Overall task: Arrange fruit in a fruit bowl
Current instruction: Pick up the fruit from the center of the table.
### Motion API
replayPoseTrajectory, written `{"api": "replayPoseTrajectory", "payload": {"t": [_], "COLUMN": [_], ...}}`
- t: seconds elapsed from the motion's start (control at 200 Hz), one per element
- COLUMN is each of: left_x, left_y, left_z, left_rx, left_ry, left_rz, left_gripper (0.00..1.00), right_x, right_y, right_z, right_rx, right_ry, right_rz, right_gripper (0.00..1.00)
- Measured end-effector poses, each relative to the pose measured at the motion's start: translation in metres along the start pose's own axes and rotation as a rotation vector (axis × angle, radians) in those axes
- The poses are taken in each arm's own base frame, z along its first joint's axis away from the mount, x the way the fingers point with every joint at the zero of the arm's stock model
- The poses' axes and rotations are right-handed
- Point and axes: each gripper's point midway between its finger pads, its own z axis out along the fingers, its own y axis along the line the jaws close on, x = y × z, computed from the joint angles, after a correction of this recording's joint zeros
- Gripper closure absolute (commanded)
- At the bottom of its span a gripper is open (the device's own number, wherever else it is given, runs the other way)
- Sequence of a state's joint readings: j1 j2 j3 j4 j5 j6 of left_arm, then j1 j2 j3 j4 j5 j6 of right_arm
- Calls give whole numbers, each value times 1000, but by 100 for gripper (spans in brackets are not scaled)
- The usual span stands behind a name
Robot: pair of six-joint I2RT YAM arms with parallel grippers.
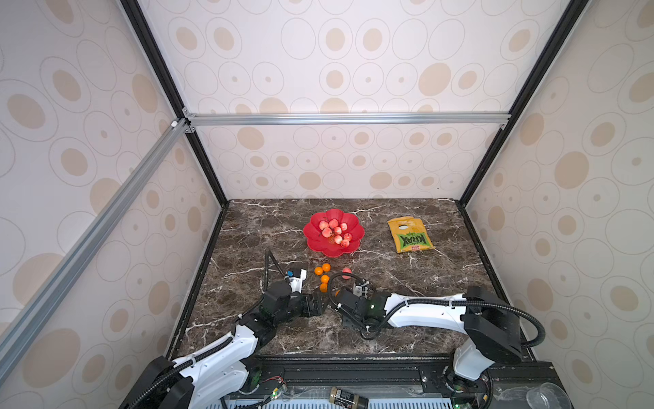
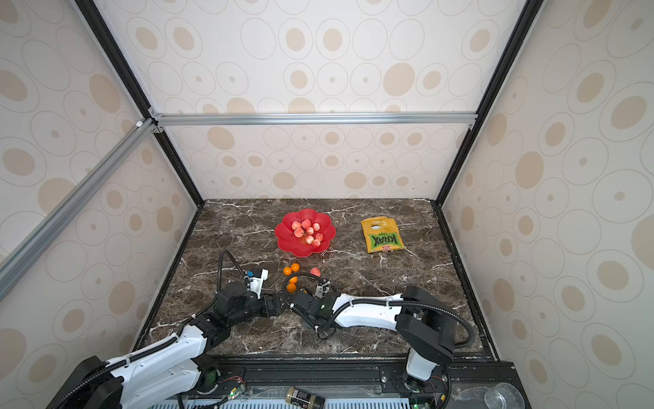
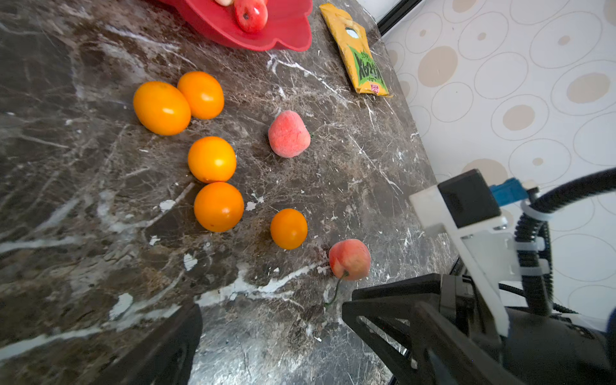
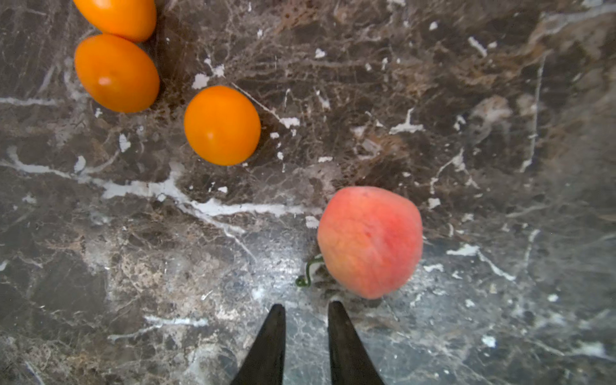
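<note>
Right pincer (image 4: 306,304) stands narrowly parted and empty, its tips just short of a loose pink fruit (image 4: 370,241) at the near middle of the desk (image 1: 407,283). Orange fruits (image 4: 221,125) lie to its left and farther back. Left pincer (image 1: 316,304) gapes wide, holding nothing. Fuzzy, round and probably light, the pink fruit may roll. Wider jaws across its middle, clear of the thin stem (image 4: 308,273), look safest. Other pink ones sit in the fruit bowl (image 1: 315,244), far centre.

Cream walls (image 1: 336,70) patterned with beige circles enclose a dark brown marble table (image 1: 283,340), framed by black posts (image 1: 165,81) and aluminium rails (image 1: 346,118); light is even.
</note>
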State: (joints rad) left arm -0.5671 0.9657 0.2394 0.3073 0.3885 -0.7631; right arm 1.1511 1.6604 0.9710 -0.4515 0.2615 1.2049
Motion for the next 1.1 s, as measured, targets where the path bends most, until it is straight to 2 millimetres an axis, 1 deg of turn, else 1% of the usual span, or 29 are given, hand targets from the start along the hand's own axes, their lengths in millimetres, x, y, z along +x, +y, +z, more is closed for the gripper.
{"api": "replayPoseTrajectory", "payload": {"t": [0.18, 0.415, 0.765, 1.1], "left_x": [-1, -3, -3, -1], "left_y": [-1, -1, 0, 2], "left_z": [0, -1, -1, -1], "left_rx": [9, 12, 14, 13], "left_ry": [1, -5, -5, -1], "left_rz": [-1, -1, -3, -5], "left_gripper": [2, 2, 2, 2], "right_x": [-3, -5, -2, -3], "right_y": [4, 4, -1, 1], "right_z": [2, 5, 12, 17], "right_rx": [6, 31, 74, 90], "right_ry": [-8, -18, -6, -7], "right_rz": [2, -4, -17, -22], "right_gripper": [74, 75, 77, 79]}}
